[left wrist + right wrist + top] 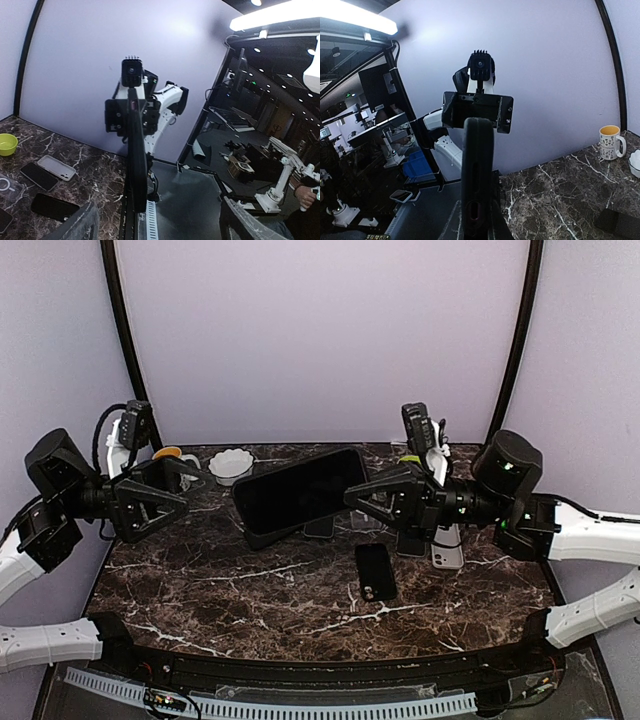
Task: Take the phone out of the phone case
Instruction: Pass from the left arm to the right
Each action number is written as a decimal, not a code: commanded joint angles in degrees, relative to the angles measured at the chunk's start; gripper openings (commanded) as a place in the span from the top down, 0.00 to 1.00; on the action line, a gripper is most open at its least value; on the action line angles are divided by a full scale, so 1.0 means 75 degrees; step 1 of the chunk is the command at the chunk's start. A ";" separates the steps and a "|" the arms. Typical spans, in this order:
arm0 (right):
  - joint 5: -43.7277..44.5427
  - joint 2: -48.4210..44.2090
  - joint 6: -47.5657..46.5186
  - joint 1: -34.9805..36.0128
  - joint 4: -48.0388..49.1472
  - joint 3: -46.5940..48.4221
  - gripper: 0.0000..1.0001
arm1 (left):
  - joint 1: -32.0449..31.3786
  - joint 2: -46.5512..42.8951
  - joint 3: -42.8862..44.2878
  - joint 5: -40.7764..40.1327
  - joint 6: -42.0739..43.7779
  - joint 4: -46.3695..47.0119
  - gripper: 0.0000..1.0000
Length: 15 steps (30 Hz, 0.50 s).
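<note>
phone [300,490] is up in the air over the middle of the counter [250,590], dark face toward the top camera. From the rim along its lower edge we read it as seated in the phone case [262,536], so extraction isn't done.

Long axis runs left-right, on the line between the two arms, with the right end tipped a bit toward the back wall.

right end effector [355,498] is pinching the right end and is the only thing carrying it. In the right wrist view the slab is edge-on, rising straight out from between the jaws.

left end effector [195,490] is spread wide and holds nothing. It sits just off the free left end, facing it and not touching. In the left wrist view the phone is edge-on and roughly centred between our fingers [80,222].

Our call: the left arm is the one to move. It goes straight in along the long axis and closes on the case edge, while the right holds firm.

Risk: with a single pinch point, any push could pivot the phone.
</note>
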 commanded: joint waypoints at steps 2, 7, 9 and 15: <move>-0.1552 0.0095 -0.0371 -0.0167 -0.0098 0.0521 1.00 | 0.0006 0.0003 -0.0043 0.1592 0.0085 0.0424 0.14; -0.1733 0.0300 -0.0881 -0.0178 -0.0649 0.0874 1.00 | 0.0000 0.0252 -0.0175 0.2019 0.0474 0.0702 0.21; -0.1804 0.0362 -0.1112 -0.0183 -0.0716 0.0897 1.00 | 0.0002 0.0366 -0.0201 0.2014 0.0864 0.0617 0.22; -0.1593 0.0293 -0.2584 -0.0181 -0.0536 0.0263 1.00 | 0.0001 0.0322 -0.0694 0.1930 0.2373 0.0739 0.23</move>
